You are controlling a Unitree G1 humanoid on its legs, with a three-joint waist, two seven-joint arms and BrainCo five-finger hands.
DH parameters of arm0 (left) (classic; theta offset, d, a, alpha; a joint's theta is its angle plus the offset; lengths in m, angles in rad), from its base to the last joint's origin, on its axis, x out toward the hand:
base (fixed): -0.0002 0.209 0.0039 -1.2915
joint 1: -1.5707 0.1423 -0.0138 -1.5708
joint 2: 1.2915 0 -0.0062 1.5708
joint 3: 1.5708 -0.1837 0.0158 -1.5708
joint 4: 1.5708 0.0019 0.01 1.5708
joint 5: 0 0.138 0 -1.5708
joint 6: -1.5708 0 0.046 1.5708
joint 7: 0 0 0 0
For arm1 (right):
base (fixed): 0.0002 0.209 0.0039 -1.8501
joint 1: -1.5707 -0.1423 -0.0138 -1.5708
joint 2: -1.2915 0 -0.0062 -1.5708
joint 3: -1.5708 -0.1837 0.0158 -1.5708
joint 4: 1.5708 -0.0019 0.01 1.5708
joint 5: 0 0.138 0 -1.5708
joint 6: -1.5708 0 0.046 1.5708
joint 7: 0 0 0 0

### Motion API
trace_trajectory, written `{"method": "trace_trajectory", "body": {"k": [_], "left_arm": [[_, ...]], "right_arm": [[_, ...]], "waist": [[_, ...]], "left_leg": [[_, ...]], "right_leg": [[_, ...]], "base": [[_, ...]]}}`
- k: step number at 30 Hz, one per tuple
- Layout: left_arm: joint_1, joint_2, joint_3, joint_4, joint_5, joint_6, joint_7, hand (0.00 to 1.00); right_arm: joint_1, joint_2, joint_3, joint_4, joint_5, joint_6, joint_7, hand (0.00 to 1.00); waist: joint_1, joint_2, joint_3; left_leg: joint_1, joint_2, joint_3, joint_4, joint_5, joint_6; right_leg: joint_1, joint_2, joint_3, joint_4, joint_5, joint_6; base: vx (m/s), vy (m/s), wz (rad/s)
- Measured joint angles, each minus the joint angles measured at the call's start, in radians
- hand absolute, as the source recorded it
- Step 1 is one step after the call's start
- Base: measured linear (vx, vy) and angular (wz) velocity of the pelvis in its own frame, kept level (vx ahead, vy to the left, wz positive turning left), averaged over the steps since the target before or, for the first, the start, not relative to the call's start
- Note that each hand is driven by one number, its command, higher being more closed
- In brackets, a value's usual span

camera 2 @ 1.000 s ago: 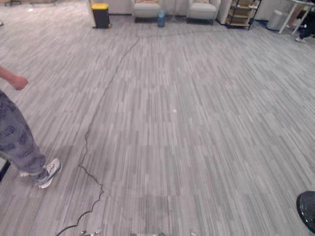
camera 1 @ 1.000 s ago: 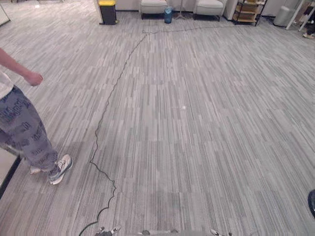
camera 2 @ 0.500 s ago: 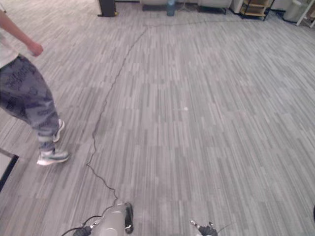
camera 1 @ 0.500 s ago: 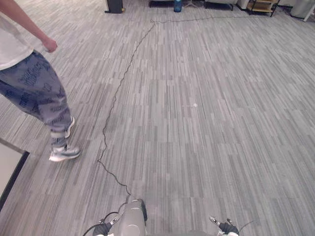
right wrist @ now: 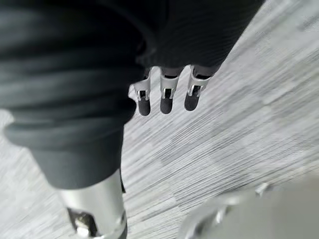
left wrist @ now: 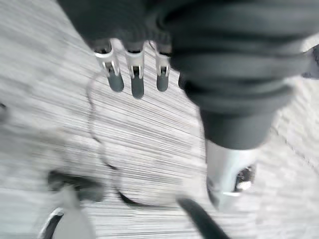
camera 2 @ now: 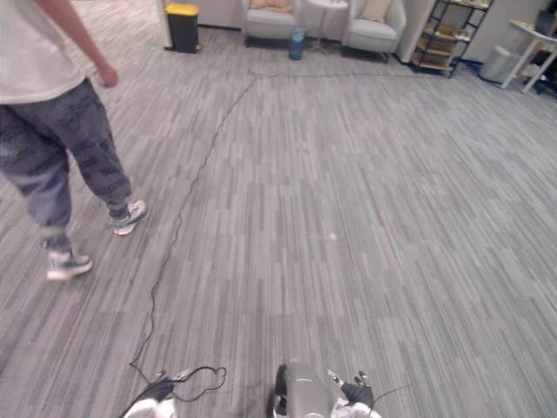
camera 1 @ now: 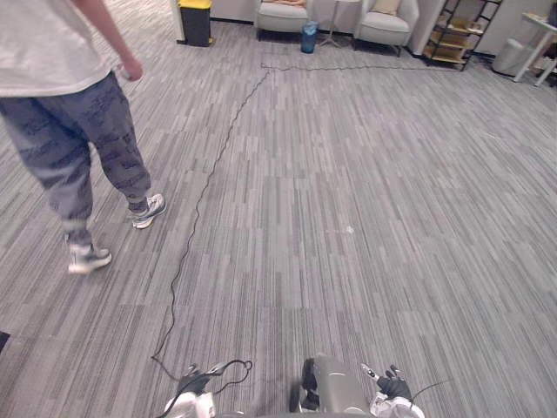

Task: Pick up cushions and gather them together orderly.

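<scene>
Cushions (camera 2: pixel 376 9) are lying far off at twelve o'clock: two tan ones, one on each of two pale armchairs (camera 2: pixel 270 19) against the far wall. I am judging these to be the ones meant, though nothing is confirming it. Between the robot and them the grey carpet (camera 1: pixel 365 174) is lying bare of cushions.

The left hand (left wrist: pixel 135 74) is hanging over the carpet with its fingers straight and relaxed, holding nothing. The right hand (right wrist: pixel 167 97) is doing the same, its fingers loose and nothing between them and the thumb.

So the task is looking barely started. No cushion is being carried, none is stacked, and no gathering spot is showing on the floor. What is remaining, as I am reading it, is the whole job: crossing the room, picking up each cushion and laying them neatly together.

Counting the rest: one person (camera 1: pixel 70 104) is walking at ten o'clock, one yellow-lidded bin (camera 1: pixel 195 19) is standing at eleven, one blue container (camera 1: pixel 309 37) between the armchairs, and one shelf rack (camera 1: pixel 457 35) at one o'clock.
</scene>
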State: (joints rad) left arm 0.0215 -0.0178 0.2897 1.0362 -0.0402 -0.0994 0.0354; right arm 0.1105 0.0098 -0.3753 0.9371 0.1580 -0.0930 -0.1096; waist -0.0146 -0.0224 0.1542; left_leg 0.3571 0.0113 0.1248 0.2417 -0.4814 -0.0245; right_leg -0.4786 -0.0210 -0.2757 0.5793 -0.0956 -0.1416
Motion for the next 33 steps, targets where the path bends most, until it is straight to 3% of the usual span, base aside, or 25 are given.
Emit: {"method": "trace_trajectory", "body": {"k": [1,2,3,4,5,6,8,10,11,12,13,14,15,16,17,18,19,20,22,24,25,27,31,32,33], "left_arm": [[-0.004,-0.022,0.002,0.016,0.000,0.003,0.000,0.00],[-0.020,-0.028,0.008,0.016,0.001,0.005,-0.001,0.00],[-0.027,-0.034,0.008,0.014,0.001,0.007,-0.002,0.00],[-0.027,-0.040,0.012,0.005,0.002,0.006,0.000,0.00],[-0.011,-0.032,0.016,-0.009,0.001,0.006,0.001,0.00],[-0.007,-0.017,0.013,-0.026,0.000,0.006,0.001,0.00],[0.001,0.014,-0.003,-0.053,-0.002,-0.002,0.001,0.00],[0.007,0.021,-0.004,-0.084,-0.016,-0.012,0.000,0.00],[0.007,0.016,-0.009,-0.084,-0.035,-0.026,-0.001,0.00],[0.007,0.015,-0.014,-0.084,-0.043,-0.029,0.000,0.00],[0.007,0.009,-0.026,-0.082,-0.055,-0.040,0.003,0.00],[0.009,0.011,-0.031,-0.082,-0.063,-0.042,0.003,0.00],[0.013,0.035,-0.030,-0.083,-0.067,-0.047,0.001,0.00],[0.013,0.052,-0.030,-0.077,-0.059,-0.044,0.000,0.00],[0.012,0.058,-0.025,-0.073,-0.058,-0.044,0.000,0.00],[0.012,0.065,-0.006,-0.067,-0.057,-0.042,0.002,0.00],[0.010,0.064,0.009,-0.060,-0.058,-0.038,0.004,0.00],[0.009,0.063,0.008,-0.049,-0.058,-0.030,0.005,0.00],[0.000,0.039,0.005,-0.010,-0.056,-0.019,0.005,0.00],[-0.006,0.039,0.003,-0.001,-0.056,-0.018,0.005,0.00],[-0.017,0.038,-0.004,0.003,-0.051,-0.018,0.005,0.00],[-0.030,0.033,-0.017,0.017,-0.043,-0.017,0.004,0.00],[-0.028,0.021,-0.063,0.016,-0.037,-0.016,0.004,0.00],[-0.025,0.023,-0.066,0.015,-0.028,-0.017,0.003,0.00],[-0.023,0.019,-0.057,0.016,-0.021,-0.015,0.003,0.00]], "right_arm": [[-0.016,-0.030,-0.001,-0.002,-0.009,0.005,0.004,0.00],[-0.020,-0.032,0.002,-0.012,-0.009,0.004,0.005,0.00],[-0.023,-0.037,0.000,-0.016,-0.006,0.005,0.005,0.00],[-0.029,-0.048,0.004,-0.018,0.000,0.005,0.004,0.00],[-0.035,-0.049,0.031,-0.009,0.001,0.010,-0.001,0.00],[-0.042,-0.039,0.056,0.002,0.001,0.014,0.003,0.00],[-0.049,-0.019,0.079,0.022,0.002,0.015,-0.001,0.00],[-0.055,-0.007,0.104,0.021,0.003,0.015,-0.006,0.00],[-0.062,-0.006,0.114,0.021,0.004,0.015,-0.007,0.00],[-0.062,-0.006,0.115,0.021,0.004,0.015,-0.007,0.00],[-0.058,0.001,0.114,0.021,0.002,0.016,-0.007,0.00],[-0.054,-0.001,0.114,0.019,0.000,0.016,-0.006,0.00],[-0.044,0.021,0.118,0.023,-0.002,0.024,-0.007,0.00],[-0.031,0.035,0.132,0.019,-0.003,0.024,-0.005,0.00],[-0.026,0.041,0.141,0.021,-0.004,0.024,-0.003,0.00],[-0.026,0.051,0.147,0.023,-0.005,0.025,0.000,0.00],[-0.026,0.049,0.148,0.021,-0.009,0.025,0.008,0.00],[-0.028,0.045,0.142,0.017,-0.012,0.022,0.010,0.00],[-0.023,0.018,0.143,-0.013,-0.039,0.006,0.013,0.00],[-0.023,0.019,0.143,-0.026,-0.039,-0.002,0.013,0.00],[-0.030,0.016,0.142,-0.027,-0.039,-0.006,0.013,0.00],[-0.035,0.011,0.142,-0.025,-0.039,-0.007,0.014,0.00],[-0.050,0.010,0.103,-0.014,-0.040,-0.006,0.026,0.00],[-0.046,0.010,0.103,-0.008,-0.040,-0.006,0.027,0.00],[-0.041,0.011,0.102,-0.007,-0.040,-0.005,0.028,0.00]], "waist": [[0.003,0.055,-0.005],[0.004,0.069,0.008],[0.002,0.082,0.023],[0.017,0.107,0.038],[0.036,0.112,0.048],[0.046,0.093,0.060],[0.064,0.041,0.071],[0.084,0.018,0.073],[0.093,0.019,0.073],[0.096,0.021,0.072],[0.104,0.030,0.068],[0.107,0.031,0.066],[0.125,-0.012,0.039],[0.114,-0.051,0.016],[0.114,-0.069,0.006],[0.118,-0.088,0.006],[0.116,-0.085,0.011],[0.116,-0.078,0.015],[0.113,-0.013,0.026],[0.103,-0.010,0.022],[0.091,-0.012,0.024],[0.082,-0.012,0.024],[0.063,-0.015,0.023],[0.063,-0.022,0.019],[0.055,-0.018,0.016]], "left_leg": [[-0.034,0.053,-0.025,0.136,0.003,-0.036],[-0.129,0.064,-0.061,0.360,0.103,-0.053],[-0.183,0.067,-0.080,0.490,0.200,-0.037],[-0.265,0.085,-0.083,0.682,0.412,-0.042],[-0.359,0.112,-0.079,0.867,0.394,-0.021],[-0.446,0.115,-0.081,0.955,0.326,-0.009],[-0.567,0.100,-0.074,0.890,0.241,0.000],[-0.683,0.088,-0.088,0.674,0.193,-0.013],[-0.727,0.064,-0.102,0.503,0.200,-0.022],[-0.738,0.058,-0.106,0.448,0.206,-0.027],[-0.742,0.052,-0.118,0.245,0.275,-0.025],[-0.741,0.053,-0.121,0.240,0.342,-0.025],[-0.723,0.039,-0.077,0.303,0.343,-0.014],[-0.714,0.028,-0.037,0.326,0.291,0.005],[-0.704,0.032,-0.007,0.347,0.255,0.017],[-0.674,0.036,0.033,0.365,0.219,0.039],[-0.606,0.037,0.056,0.341,0.184,0.058],[-0.555,0.038,0.057,0.316,0.175,0.060],[-0.344,0.068,0.091,0.162,0.167,0.056],[-0.252,0.066,0.129,0.088,0.166,0.053],[-0.186,0.062,0.155,0.040,0.153,0.030],[-0.111,0.052,0.184,-0.018,0.144,0.015],[0.002,0.024,0.194,-0.094,0.116,-0.036],[0.021,0.016,0.186,-0.079,0.105,-0.054],[0.030,0.022,0.164,-0.042,0.101,-0.061]], "right_leg": [[0.022,0.027,-0.022,0.039,-0.057,-0.009],[0.051,0.043,-0.021,0.056,-0.125,-0.005],[0.088,0.060,-0.008,0.042,-0.149,-0.004],[0.160,0.098,0.025,0.001,-0.170,-0.008],[0.245,0.133,0.064,-0.048,-0.188,-0.024],[0.337,0.142,0.106,-0.087,-0.192,-0.030],[0.472,0.134,0.193,-0.177,-0.192,-0.030],[0.595,0.120,0.302,-0.277,-0.194,-0.027],[0.646,0.096,0.367,-0.302,-0.211,0.001],[0.660,0.088,0.389,-0.304,-0.221,0.009],[0.717,0.075,0.477,-0.303,-0.262,0.022],[0.729,0.071,0.501,-0.298,-0.276,0.035],[0.738,0.027,0.565,-0.247,-0.307,0.082],[0.712,-0.004,0.580,-0.187,-0.299,0.096],[0.684,-0.009,0.598,-0.118,-0.284,0.124],[0.630,-0.009,0.615,0.020,-0.241,0.199],[0.562,0.000,0.607,0.179,-0.214,0.300],[0.529,0.010,0.586,0.251,-0.216,0.323],[0.377,0.034,0.387,0.415,-0.243,0.272],[0.294,0.022,0.249,0.388,-0.259,0.240],[0.243,0.011,0.145,0.310,-0.272,0.212],[0.188,0.006,0.037,0.181,-0.255,0.180],[0.097,0.034,-0.109,-0.111,-0.093,0.058],[0.095,0.041,-0.141,-0.170,-0.049,-0.011],[0.103,0.051,-0.139,-0.178,0.041,-0.105]], "base": [[0.85,-0.119,0.24],[0.85,-0.146,0.12],[0.82,-0.164,-0.15],[0.81,-0.117,-0.76],[0.95,-0.073,-1.11],[0.79,-0.027,-1.06],[0.76,-0.019,-0.97],[0.94,0.111,-1.41],[0.70,0.175,-1.37],[0.88,0.338,-1.72],[0.45,0.203,-1.32],[0.91,0.457,-1.76],[0.76,0.364,-1.09],[0.91,0.423,-1.10],[0.59,0.234,-0.87],[0.65,0.311,-1.11],[0.50,0.251,-1.13],[0.64,0.357,-1.19],[0.50,0.285,-1.21],[0.41,0.207,-0.67],[0.41,0.187,-0.43],[0.49,0.196,-0.34],[0.51,0.091,-0.08],[0.62,-0.026,0.19],[0.68,-0.067,0.16]]}}
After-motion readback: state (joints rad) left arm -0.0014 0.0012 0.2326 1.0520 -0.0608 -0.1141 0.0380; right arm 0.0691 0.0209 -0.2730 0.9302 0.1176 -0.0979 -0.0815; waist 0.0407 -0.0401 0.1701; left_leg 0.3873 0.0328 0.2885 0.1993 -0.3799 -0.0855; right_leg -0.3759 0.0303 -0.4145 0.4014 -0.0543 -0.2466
